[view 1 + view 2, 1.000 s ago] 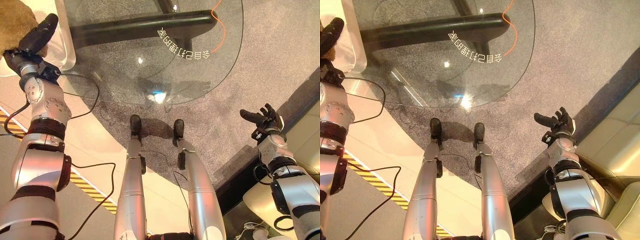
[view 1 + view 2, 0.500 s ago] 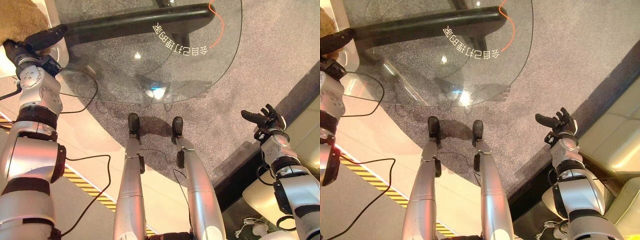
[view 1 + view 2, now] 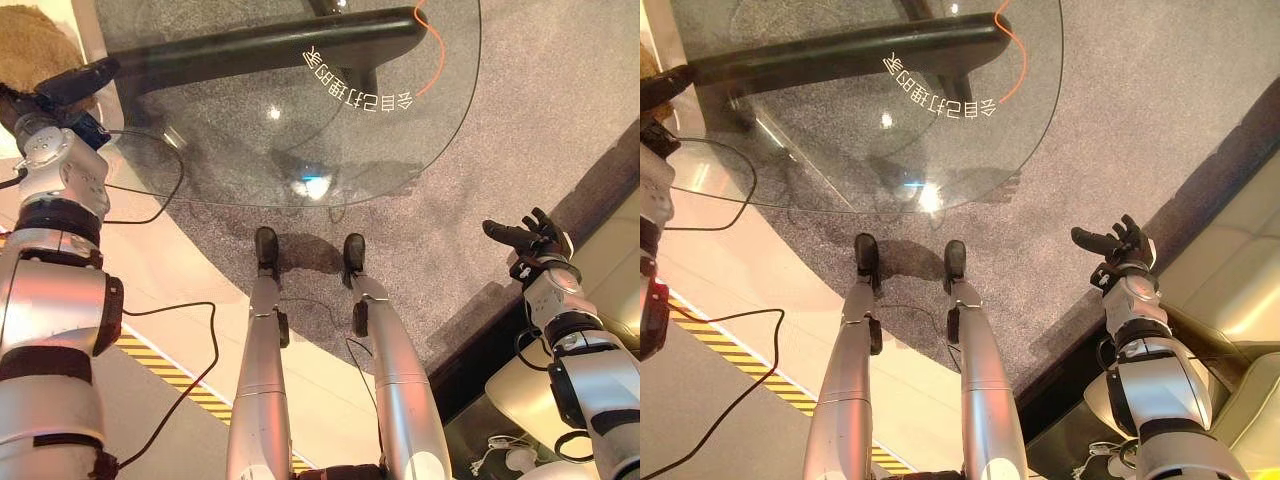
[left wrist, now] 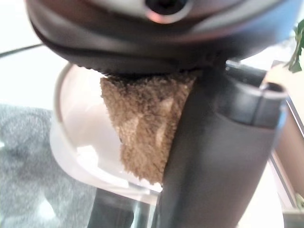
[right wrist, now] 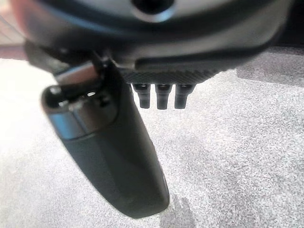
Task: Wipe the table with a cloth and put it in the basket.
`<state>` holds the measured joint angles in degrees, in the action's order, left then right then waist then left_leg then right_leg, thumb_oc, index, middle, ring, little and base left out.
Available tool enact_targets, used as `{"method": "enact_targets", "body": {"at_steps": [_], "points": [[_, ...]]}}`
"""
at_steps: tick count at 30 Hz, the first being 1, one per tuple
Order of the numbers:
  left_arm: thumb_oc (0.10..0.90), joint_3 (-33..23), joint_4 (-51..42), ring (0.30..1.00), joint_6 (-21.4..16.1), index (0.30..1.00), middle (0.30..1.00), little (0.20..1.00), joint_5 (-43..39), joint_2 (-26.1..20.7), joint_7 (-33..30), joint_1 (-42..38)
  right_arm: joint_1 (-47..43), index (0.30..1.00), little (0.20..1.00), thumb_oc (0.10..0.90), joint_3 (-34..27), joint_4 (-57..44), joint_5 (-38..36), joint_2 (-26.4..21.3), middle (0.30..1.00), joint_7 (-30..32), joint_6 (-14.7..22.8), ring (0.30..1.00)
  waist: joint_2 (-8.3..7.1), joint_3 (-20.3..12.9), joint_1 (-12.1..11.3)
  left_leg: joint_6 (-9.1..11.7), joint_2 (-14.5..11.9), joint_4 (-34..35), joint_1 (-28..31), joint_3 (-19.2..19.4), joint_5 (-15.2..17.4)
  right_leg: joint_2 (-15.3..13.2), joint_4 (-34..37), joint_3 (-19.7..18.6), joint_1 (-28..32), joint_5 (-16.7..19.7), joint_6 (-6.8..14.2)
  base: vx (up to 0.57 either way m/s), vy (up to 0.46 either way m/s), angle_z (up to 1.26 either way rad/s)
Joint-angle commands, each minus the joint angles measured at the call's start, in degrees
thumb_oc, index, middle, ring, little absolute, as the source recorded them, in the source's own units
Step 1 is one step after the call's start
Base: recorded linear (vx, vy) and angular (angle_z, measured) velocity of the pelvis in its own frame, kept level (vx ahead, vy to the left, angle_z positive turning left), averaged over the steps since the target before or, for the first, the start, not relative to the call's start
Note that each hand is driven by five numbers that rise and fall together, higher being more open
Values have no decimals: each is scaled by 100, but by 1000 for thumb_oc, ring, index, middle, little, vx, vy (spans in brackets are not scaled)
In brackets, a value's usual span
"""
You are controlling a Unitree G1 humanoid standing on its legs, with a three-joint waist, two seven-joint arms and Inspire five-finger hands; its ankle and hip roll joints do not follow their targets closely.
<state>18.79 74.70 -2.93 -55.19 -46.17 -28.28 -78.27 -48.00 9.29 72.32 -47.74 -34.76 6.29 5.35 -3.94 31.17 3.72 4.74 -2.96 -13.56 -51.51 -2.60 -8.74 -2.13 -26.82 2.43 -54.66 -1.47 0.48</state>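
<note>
The left hand (image 4: 213,142) pinches a brown cloth (image 4: 145,126) against its thumb, a white basket (image 4: 66,142) just beyond (the head views cut the cloth off). The right hand (image 3: 525,238) hangs spread over carpet, well apart from the glass worktop (image 3: 300,100).

The cloth (image 4: 145,128) is brown and fluffy like terry — it hangs bunched, narrowing to a point at its lower end, over the white basket (image 4: 71,156). The basket is pale, with a rounded rim, standing at the left edge of the glass surface (image 3: 300,120).
</note>
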Motion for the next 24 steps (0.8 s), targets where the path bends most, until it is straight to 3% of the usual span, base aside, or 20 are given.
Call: {"method": "enact_targets", "body": {"at_steps": [1, 5, 9, 10, 11, 12, 13, 24], "points": [[100, 23, 373, 300, -309, 300, 300, 200, 339, -849, -560, -436, 141, 900, 900, 800, 164, 272, -146, -757, 900, 58, 90, 900, 152, -138, 109, -190, 97, -894, -37, -7, 914, 103, 422, -100, 398, -103, 229, 0, 0, 0], [100, 37, 542, 300, -212, 300, 300, 200, 383, -865, -640, -463, 106, 900, 900, 800, 214, 291, -192, -783, 900, 19, 76, 900, 136, -138, 121, -187, 99, -883, -59, -23, 906, 107, 447, -99, 380, -93, 229, 0, 0, 0], [232, 73, 629, 413, -193, 413, 413, 332, 373, -864, -682, -499, 83, 900, 900, 800, 262, 305, -230, -768, 900, 44, 68, 900, 127, -138, 121, -180, 88, -879, -76, -31, 895, 104, 452, -97, 371, -89, 226, 0, 0, 0], [372, 78, 664, 533, -170, 533, 533, 472, 369, -864, -704, -504, 87, 900, 900, 800, 260, 312, -233, -782, 900, 26, 61, 900, 123, -138, 129, -179, 84, -872, -72, -30, 893, 104, 457, -100, 373, -89, 226, 0, 0, 0], [726, 74, 678, 836, -190, 836, 836, 826, 316, -861, -702, -498, 92, 900, 900, 800, 255, 315, -233, -787, 900, 12, 59, 900, 120, -138, 131, -179, 82, -873, -72, -30, 892, 104, 454, -101, 371, -86, 228, 0, 0, 0], [726, 67, 694, 836, -207, 836, 836, 826, 277, -854, -709, -486, 100, 900, 900, 800, 251, 311, -234, -787, 900, -1, 63, 900, 116, -138, 136, -181, 79, -871, -73, -29, 896, 103, 454, -100, 367, -85, 231, 0, 0, 0], [800, 72, 698, 900, -250, 900, 900, 900, 247, -856, -672, -484, 101, 900, 900, 800, 254, 316, -232, -790, 900, -18, 66, 900, 112, -138, 138, -180, 78, -879, -74, -30, 900, 107, 447, -104, 367, -86, 236, 0, 0, 0], [800, 105, 629, 900, -437, 900, 900, 900, 300, -860, -433, -508, 123, 900, 900, 800, 267, 317, -234, -754, 900, -50, 119, 900, 99, -138, 129, -184, 59, -892, -83, -22, 905, 117, 409, -89, 362, -96, 235, 0, 0, 0]]}}
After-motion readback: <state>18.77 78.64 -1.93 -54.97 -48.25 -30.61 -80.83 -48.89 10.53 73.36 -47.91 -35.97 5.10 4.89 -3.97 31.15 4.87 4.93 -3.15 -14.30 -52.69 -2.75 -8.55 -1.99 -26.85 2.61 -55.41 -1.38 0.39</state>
